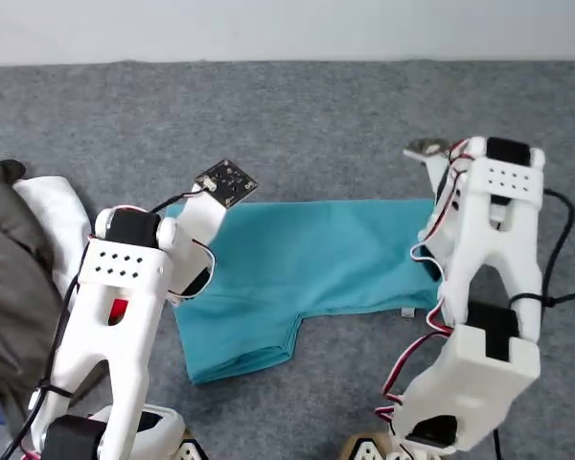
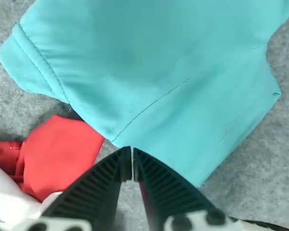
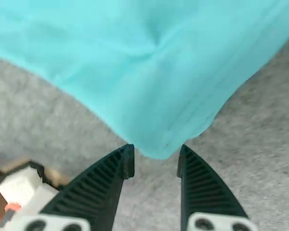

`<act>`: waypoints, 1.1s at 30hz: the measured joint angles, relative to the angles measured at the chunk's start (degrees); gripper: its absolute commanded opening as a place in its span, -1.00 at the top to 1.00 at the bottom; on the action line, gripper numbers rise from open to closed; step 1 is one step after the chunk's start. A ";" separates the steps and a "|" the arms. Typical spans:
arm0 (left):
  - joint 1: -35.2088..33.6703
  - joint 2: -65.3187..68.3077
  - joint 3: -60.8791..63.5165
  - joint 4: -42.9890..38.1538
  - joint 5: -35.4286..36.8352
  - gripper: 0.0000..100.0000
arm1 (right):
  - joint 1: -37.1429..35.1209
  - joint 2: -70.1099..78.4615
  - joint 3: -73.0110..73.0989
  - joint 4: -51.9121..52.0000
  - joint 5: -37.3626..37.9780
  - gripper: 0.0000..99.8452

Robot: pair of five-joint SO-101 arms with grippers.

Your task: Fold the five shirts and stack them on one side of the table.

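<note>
High view showed you the grey table point(image 1: 316, 105) with the teal shirt point(image 1: 307, 268) spread flat across its middle, lying between your two arms. At the table's left edge sat a heap of other clothes: a dark grey garment point(image 1: 10, 287) with a white garment point(image 1: 62, 216) against it.

Your left gripper point(image 2: 127, 161) hung over the teal shirt's left end. Its fingers were pressed almost together, with only a sliver between the tips. Those tips sat right at the shirt's edge near a seam, and you could not tell whether any cloth was pinched. A red shirt point(image 2: 58, 154) lay crumpled just beside that edge.

Your right gripper point(image 3: 155, 161) hovered at the shirt's right end with its fingers parted. A corner of the teal cloth lay between the tips, not clamped.
</note>
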 measured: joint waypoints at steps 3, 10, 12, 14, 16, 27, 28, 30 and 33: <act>0.00 0.00 0.00 0.62 0.00 0.97 | 0.97 0.00 0.79 0.00 3.34 0.70; 0.00 0.00 0.00 1.41 0.00 0.97 | 2.73 -0.18 4.04 0.00 11.34 0.70; 0.00 0.00 0.00 1.41 0.00 0.97 | 2.73 -0.18 5.80 0.00 12.57 0.70; 0.00 0.00 0.00 1.41 0.00 0.97 | 2.73 -0.18 6.86 0.00 13.01 0.70; 0.00 0.00 0.00 1.41 0.00 0.97 | 2.73 -0.35 7.38 0.00 13.19 0.70; 0.00 0.00 0.00 1.41 0.00 0.97 | 2.73 5.98 7.74 -8.35 13.19 0.99; 0.00 0.00 0.00 1.41 0.00 0.97 | 2.73 6.51 7.74 -8.97 13.19 0.98; 0.00 0.00 0.00 1.41 0.00 0.97 | 2.73 6.95 7.74 -9.41 13.19 0.98; 0.00 0.00 0.00 1.41 0.00 0.97 | 2.73 7.03 7.03 -9.58 13.19 0.98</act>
